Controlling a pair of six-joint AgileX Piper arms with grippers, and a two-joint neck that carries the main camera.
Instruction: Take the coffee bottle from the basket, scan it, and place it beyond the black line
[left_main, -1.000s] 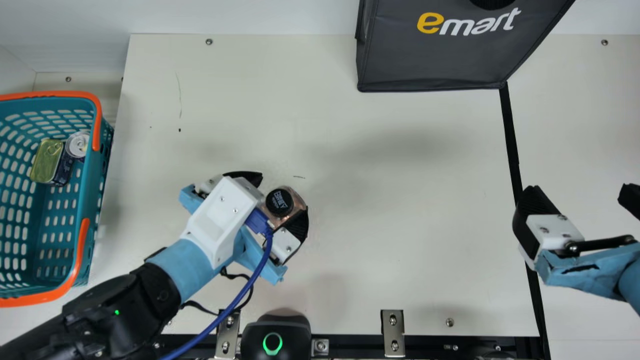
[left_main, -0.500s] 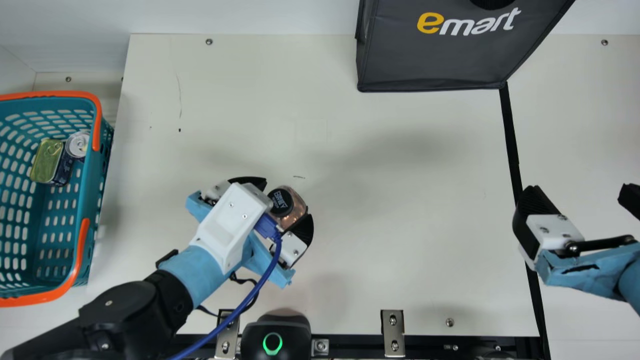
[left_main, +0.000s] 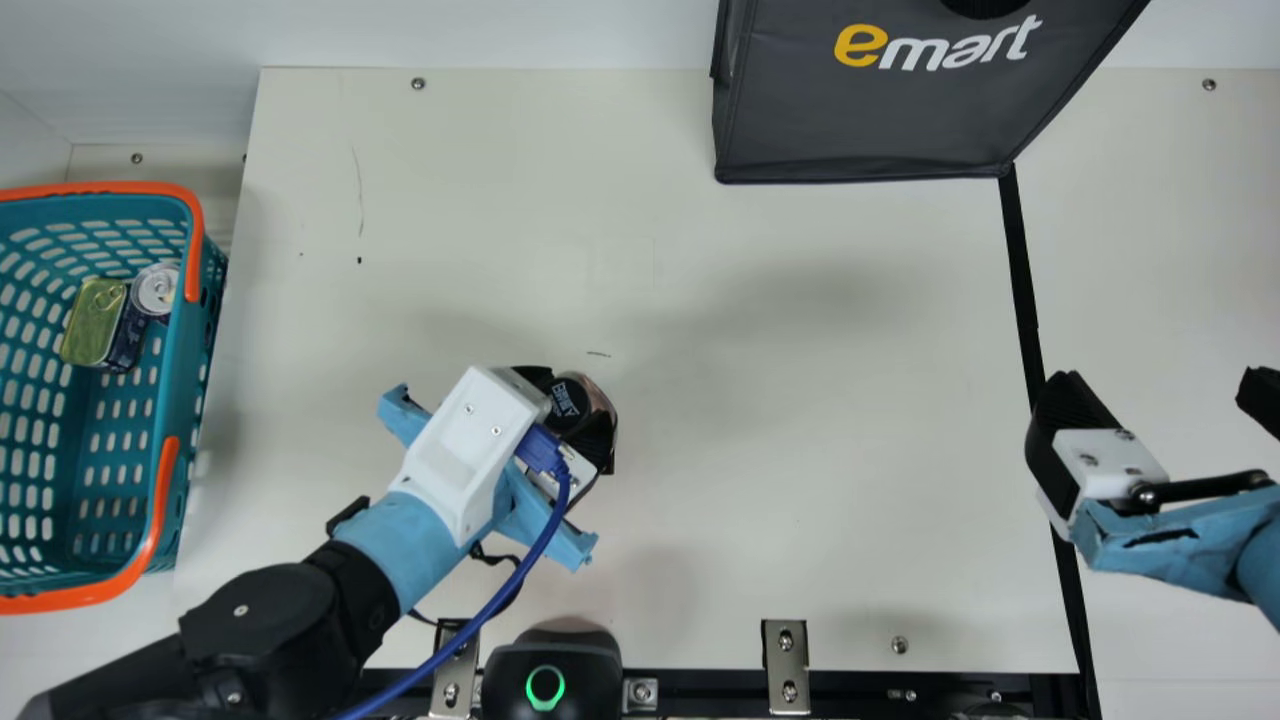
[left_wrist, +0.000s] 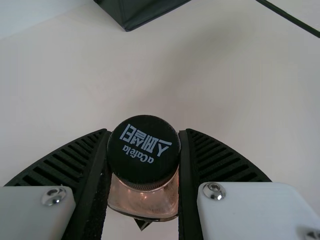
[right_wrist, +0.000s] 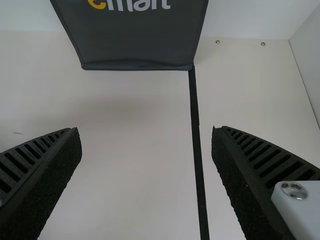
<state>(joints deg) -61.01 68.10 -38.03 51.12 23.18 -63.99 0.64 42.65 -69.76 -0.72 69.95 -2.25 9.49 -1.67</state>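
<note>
Holding coffee bottle (left_wrist: 144, 167) cap-up, pinched in left gripper (left_main: 578, 402), well left of black line (left_main: 1022, 290), with right gripper (left_main: 1160, 384) spread wide near that line, scanner (left_main: 552, 665) well left of it, basket (left_main: 168, 400) farther left, dark bag (left_main: 870, 120) at line's far end.

Yellow-white lettering (left_main: 940, 47) on dark bag (left_main: 870, 130), white print (left_wrist: 145, 143) on cap (left_wrist: 142, 170) of coffee bottle (left_wrist: 142, 201)
</note>
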